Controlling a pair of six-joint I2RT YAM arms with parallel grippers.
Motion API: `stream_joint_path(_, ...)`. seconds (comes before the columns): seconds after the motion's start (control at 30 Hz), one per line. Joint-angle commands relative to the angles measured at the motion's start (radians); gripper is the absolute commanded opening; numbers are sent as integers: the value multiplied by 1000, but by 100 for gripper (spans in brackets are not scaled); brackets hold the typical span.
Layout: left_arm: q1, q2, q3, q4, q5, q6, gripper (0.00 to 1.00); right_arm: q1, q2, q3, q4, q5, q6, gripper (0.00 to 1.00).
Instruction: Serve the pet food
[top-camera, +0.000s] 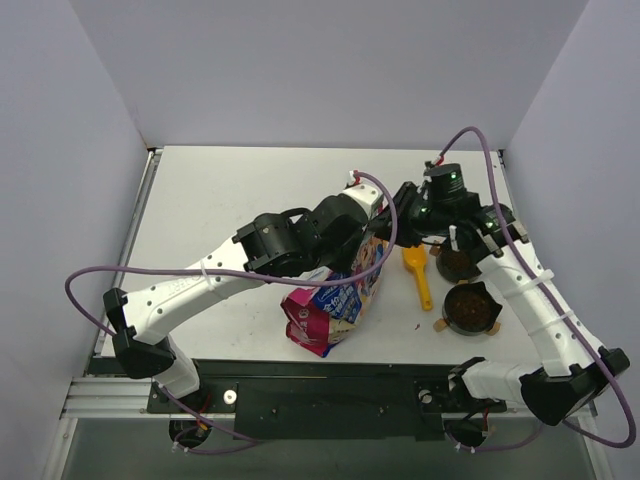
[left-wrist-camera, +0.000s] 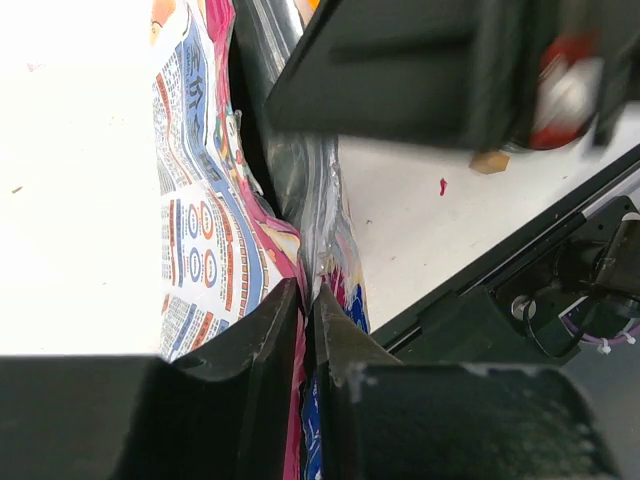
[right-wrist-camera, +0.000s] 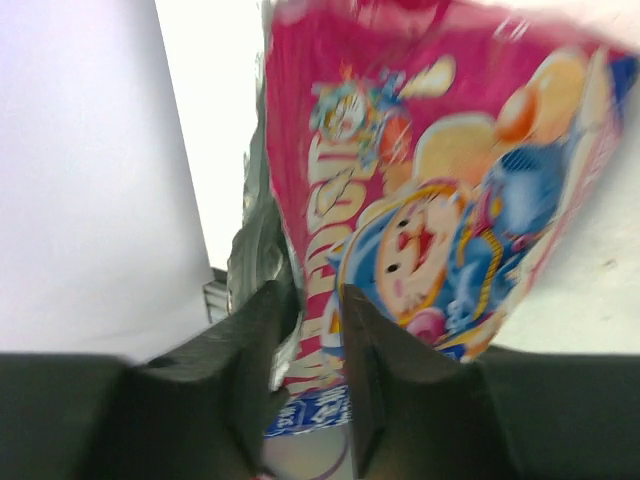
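The pink-and-blue cartoon bag (top-camera: 335, 300) stands tilted in the middle of the table. My left gripper (top-camera: 368, 238) is shut on its top edge, which is pinched between the jaws in the left wrist view (left-wrist-camera: 308, 300); the bag's printed side (left-wrist-camera: 200, 220) shows there. My right gripper (top-camera: 392, 228) is at the same top edge from the right. In the right wrist view its jaws (right-wrist-camera: 318, 300) stand partly apart with the bag's wall (right-wrist-camera: 430, 200) between them. Dark-brown kibble (top-camera: 468, 306) lies in a black bowl (top-camera: 490, 318). No kibble shows in the wrist views.
A second black bowl (top-camera: 455, 262) with dark contents stands just behind the first, under the right forearm. A yellow scoop (top-camera: 418, 275) lies between the bag and the bowls. The table's black front rail (top-camera: 330, 375) runs along the near edge.
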Motion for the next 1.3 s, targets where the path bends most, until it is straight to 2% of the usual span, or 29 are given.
stream_joint_path(0.0, 11, 13, 39, -43, -37, 15, 20, -122, -71, 110, -85, -143, -469, 38)
stream_joint_path(0.07, 24, 7, 30, -46, -9, 9, 7, -139, -85, 134, -131, -99, -599, 56)
stream_joint_path(0.1, 39, 7, 25, -46, 18, 6, 1, -149, -87, 137, -135, -108, -633, 57)
stream_joint_path(0.2, 76, -14, -9, -31, 121, -11, 0, -180, -81, 119, -98, -122, -710, 62)
stream_joint_path(0.27, 120, -39, -38, -8, 179, -11, 0, -194, -102, 38, 30, -167, -734, 64)
stream_joint_path(0.3, 131, -56, -62, 0, 195, -11, 0, -199, -114, -48, 180, -214, -730, 66)
stream_joint_path(0.43, 198, -94, -90, 34, 282, 6, 0, -205, -180, -238, 588, -305, -715, 70)
stream_joint_path(0.53, 237, -116, -96, 55, 368, 26, 0, -217, -171, -300, 759, -348, -741, 70)
stream_joint_path(0.57, 241, -123, -99, 66, 383, 30, 0, -232, -156, -288, 796, -425, -754, 70)
stream_joint_path(0.6, 246, -126, -101, 72, 409, 30, 0, -240, -106, -261, 784, -476, -768, 70)
stream_joint_path(0.67, 254, -134, -105, 77, 431, 29, 0, -266, -6, -135, 640, -629, -832, 68)
stream_joint_path(0.7, 257, -134, -105, 69, 433, 24, 0, -277, 63, -48, 499, -650, -896, 65)
stream_joint_path(0.77, 266, -128, -96, 51, 434, 18, 0, -288, 129, 21, 378, -670, -970, 64)
stream_joint_path(0.9, 275, -126, -88, 34, 433, 15, 0, -315, 186, 34, 365, -684, -1004, 63)
stream_joint_path(1.07, 283, -140, -111, 34, 417, -5, 0, -373, 194, -4, 391, -831, -946, 59)
stream_joint_path(1.27, 292, -178, -177, 72, 400, -23, 0, -390, 215, -47, 355, -822, -1029, 60)
